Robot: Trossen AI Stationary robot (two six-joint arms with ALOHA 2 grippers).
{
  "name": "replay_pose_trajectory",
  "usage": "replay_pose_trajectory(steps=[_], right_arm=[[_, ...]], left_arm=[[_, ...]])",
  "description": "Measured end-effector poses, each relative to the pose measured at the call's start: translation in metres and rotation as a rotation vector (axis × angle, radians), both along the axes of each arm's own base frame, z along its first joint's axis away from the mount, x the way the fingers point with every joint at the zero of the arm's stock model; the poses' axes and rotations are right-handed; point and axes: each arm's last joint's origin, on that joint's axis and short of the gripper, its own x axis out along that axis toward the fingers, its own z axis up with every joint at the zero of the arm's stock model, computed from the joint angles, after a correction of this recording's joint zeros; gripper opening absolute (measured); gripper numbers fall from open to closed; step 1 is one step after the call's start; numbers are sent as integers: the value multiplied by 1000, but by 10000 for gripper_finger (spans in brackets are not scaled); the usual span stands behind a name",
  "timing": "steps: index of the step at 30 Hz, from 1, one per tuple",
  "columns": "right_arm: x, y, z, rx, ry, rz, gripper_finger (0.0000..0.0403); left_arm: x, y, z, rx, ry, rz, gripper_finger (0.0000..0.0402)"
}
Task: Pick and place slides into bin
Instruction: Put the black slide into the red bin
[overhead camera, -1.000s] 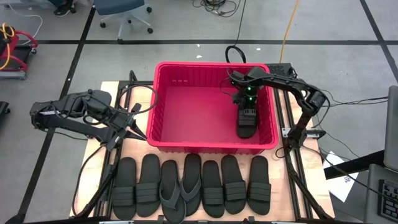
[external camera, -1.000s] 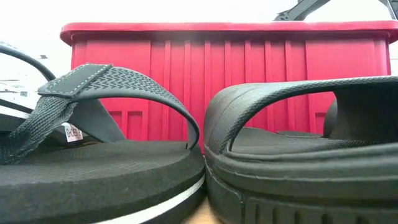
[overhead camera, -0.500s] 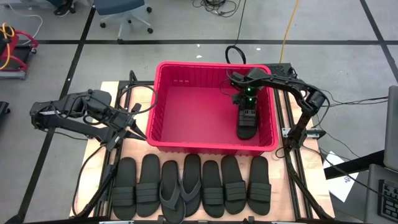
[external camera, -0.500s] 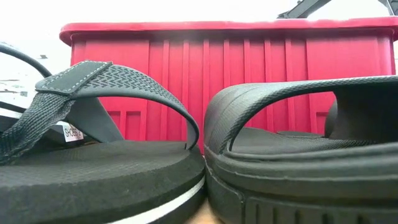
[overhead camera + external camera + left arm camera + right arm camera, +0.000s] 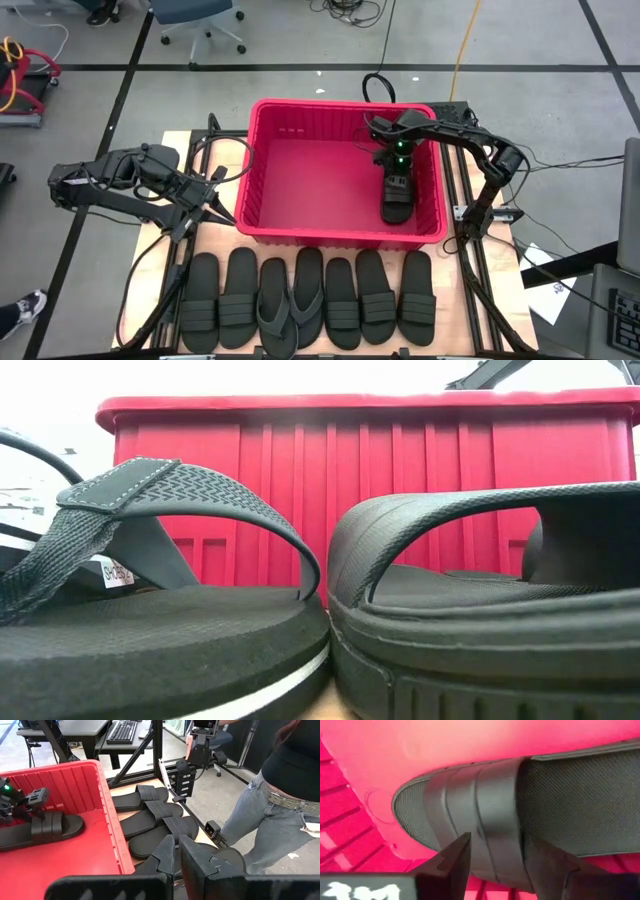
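Observation:
One black slide (image 5: pixel 397 200) lies flat on the floor of the red bin (image 5: pixel 340 103), near its right wall. My right gripper (image 5: pixel 398 170) hangs over it, open; its fingers (image 5: pixel 452 860) stand over the slide's ribbed strap (image 5: pixel 485 815). Several more slides (image 5: pixel 310 300) lie side by side on the table in front of the bin; two of them fill the low view, a thong one (image 5: pixel 150 620) and a wide-strap one (image 5: pixel 480 610). My left gripper (image 5: pixel 176 852) waits left of the bin, shut and holding nothing. My right gripper comes from above at the slide's ribbed strap (image 5: pixel 495 840), near the toe end. Its open fingers stand across the strap, and I cannot tell whether they touch it. The slide rests flat on the bin's floor.
A person in jeans (image 5: pixel 280 820) stands beside the table's near edge, and a shoe (image 5: pixel 25 305) shows on the floor at the left. The bin's high walls (image 5: pixel 370 480) close in the right gripper. Black frame rails (image 5: pixel 460 230) run along the table's right side.
My right gripper has opened over the slide in the bin. The slide has stayed where it lay.

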Motion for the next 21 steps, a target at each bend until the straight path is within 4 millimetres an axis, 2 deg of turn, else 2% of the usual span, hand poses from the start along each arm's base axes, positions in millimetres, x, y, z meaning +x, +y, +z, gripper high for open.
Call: replay_pose_trajectory(steps=[3,7,14,21], right_arm=[[-3,2,4,3,4,-8,168],[-8,7,19,-27,-34,-12,165],[-28,22,62,-131,-162,-79,168],[-53,48,106,-243,-326,-149,165]], left_arm=[[0,0,0,0,0,0,26],[0,0,0,0,0,0,26],[0,0,0,0,0,0,26],[0,0,0,0,0,0,26]])
